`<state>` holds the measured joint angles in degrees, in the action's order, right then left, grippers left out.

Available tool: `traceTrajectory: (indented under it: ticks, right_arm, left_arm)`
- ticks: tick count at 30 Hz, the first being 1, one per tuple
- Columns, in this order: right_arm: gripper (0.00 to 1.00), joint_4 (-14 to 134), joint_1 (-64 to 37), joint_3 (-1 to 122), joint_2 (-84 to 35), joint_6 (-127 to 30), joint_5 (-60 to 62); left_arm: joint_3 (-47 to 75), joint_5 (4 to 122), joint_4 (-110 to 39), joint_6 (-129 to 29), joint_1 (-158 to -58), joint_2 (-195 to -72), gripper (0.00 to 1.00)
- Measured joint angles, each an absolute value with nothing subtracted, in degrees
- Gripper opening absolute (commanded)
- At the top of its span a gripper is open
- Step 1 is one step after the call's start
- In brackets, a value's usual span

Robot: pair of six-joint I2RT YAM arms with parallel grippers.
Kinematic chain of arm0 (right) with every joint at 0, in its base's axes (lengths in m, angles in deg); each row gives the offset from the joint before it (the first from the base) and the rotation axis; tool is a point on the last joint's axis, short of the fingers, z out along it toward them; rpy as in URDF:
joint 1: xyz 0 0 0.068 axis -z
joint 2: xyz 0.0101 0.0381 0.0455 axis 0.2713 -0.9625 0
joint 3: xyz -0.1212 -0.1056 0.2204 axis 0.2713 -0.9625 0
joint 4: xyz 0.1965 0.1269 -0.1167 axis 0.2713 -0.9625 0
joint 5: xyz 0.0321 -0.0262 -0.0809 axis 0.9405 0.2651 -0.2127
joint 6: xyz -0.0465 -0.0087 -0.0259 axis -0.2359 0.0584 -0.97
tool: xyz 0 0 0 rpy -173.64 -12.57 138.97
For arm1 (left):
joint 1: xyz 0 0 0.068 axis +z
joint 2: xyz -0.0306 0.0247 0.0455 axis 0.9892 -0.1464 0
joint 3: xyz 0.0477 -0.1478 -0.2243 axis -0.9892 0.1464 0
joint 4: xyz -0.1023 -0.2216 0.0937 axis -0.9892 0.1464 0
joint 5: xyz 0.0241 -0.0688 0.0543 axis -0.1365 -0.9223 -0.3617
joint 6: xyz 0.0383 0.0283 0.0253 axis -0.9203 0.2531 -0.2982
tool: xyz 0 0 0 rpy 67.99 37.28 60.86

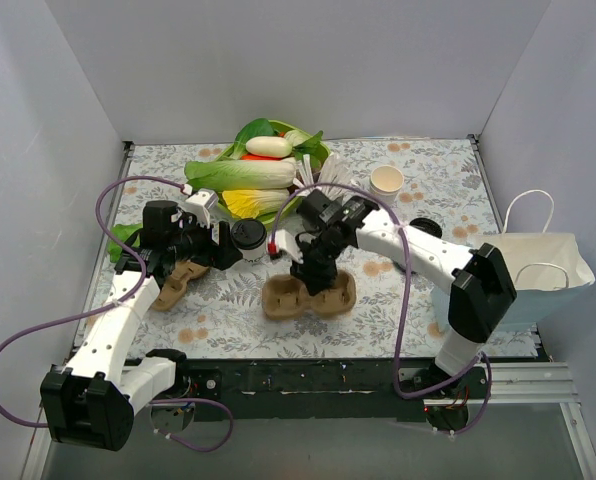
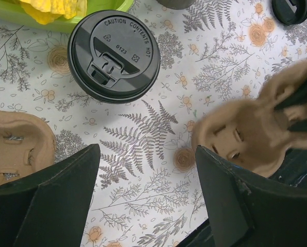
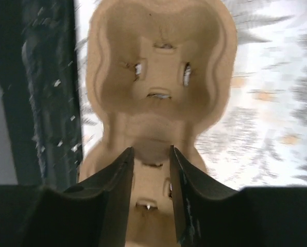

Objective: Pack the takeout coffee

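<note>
The takeout coffee (image 1: 248, 236), a cup seen from above with its black lid on, stands mid-table; in the left wrist view the lid (image 2: 114, 55) hides the cup's side. My left gripper (image 1: 225, 246) is open and empty just left of it, its fingers (image 2: 55, 200) wide apart over bare tablecloth. My right gripper (image 1: 315, 272) is shut on the centre ridge of a brown cardboard cup carrier (image 1: 308, 296), which also shows in the right wrist view (image 3: 161, 77) and the left wrist view (image 2: 249, 131).
A second carrier (image 1: 178, 280) lies by the left arm. An open paper cup (image 1: 386, 182), white straws (image 1: 323, 172) and a green tray of vegetables (image 1: 263, 165) stand at the back. A white paper bag (image 1: 543, 275) is at the right. A loose black lid (image 2: 292, 9) lies nearby.
</note>
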<state>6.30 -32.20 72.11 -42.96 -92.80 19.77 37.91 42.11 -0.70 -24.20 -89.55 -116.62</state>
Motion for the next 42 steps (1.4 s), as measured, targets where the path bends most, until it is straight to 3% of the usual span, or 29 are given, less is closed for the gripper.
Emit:
traceTrajectory:
  ticks: [7, 13, 14, 15, 19, 21, 29, 42]
  right_arm:
    - [0.01, 9.95, -37.77, 55.22, -35.04, -94.88, 17.02]
    - [0.01, 13.77, -32.16, 55.17, -32.86, -93.85, 20.43]
    - [0.24, 14.39, -31.15, 55.63, -32.9, -93.56, 20.95]
    - [0.33, 14.89, -30.45, 55.72, -32.68, -93.28, 21.26]
    - [0.4, 15.96, -30.85, 53.82, -29.36, -92.82, 21.59]
    - [0.49, 15.94, -32.16, 52.13, -26.96, -92.91, 21.81]
    - [0.54, 16.27, -36.88, 44.9, -24.25, -91.07, 21.24]
    - [0.61, 19.74, -39.15, 43.59, -26.72, -87.27, 15.38]
  left_arm:
    - [37.91, 40.17, -0.76, -25.27, -89.57, -116.38, 0.74]
    - [37.88, 39.27, -0.43, -25.97, -89.57, -116.41, 0.74]
    - [37.88, 39.14, -0.17, -26.34, -89.55, -116.43, 0.74]
    - [37.86, 39.12, -0.02, -26.54, -89.55, -116.45, 0.74]
    - [37.8, 39.01, 0.79, -27.31, -89.55, -116.47, 0.74]
    - [37.75, 38.94, 1.01, -27.39, -89.55, -116.6, 0.74]
    - [37.36, 38.94, 1.27, -27.37, -89.55, -118.18, 0.74]
    - [37.34, 39.14, 1.69, -27.18, -89.55, -117.56, 0.74]
